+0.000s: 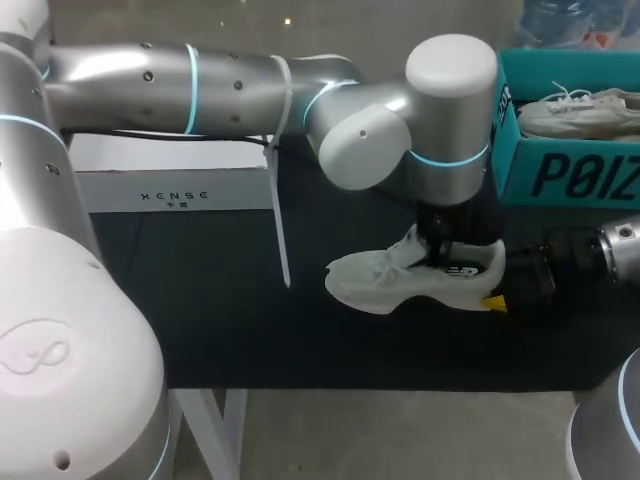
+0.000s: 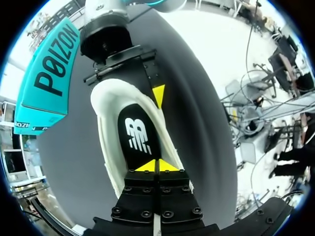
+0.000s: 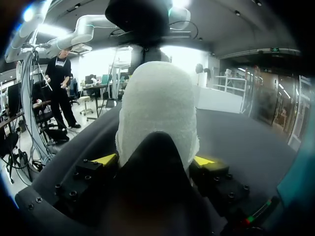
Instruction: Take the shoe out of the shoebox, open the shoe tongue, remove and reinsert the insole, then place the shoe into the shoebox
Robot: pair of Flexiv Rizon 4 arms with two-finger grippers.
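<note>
A white shoe [image 1: 400, 280] lies on the black mat, toe toward my left side. My right gripper [image 1: 497, 285] comes in from the right and is shut on its heel [image 3: 157, 108], one yellow tip on each side. My left gripper [image 1: 437, 250] hangs straight down into the shoe's opening, beside the raised tongue and laces. In the left wrist view its tips [image 2: 157, 165] are shut together at the front end of the visible part of the black insole [image 2: 135, 135]. I cannot tell whether they pinch anything. The teal shoebox [image 1: 560, 170] stands open at the back right.
A second white shoe [image 1: 580, 110] lies inside the shoebox. A white carton [image 1: 170, 180] stands at the back left of the mat [image 1: 220, 320]. A white strap [image 1: 280, 230] dangles from my left arm. The table's front edge runs just below the shoe.
</note>
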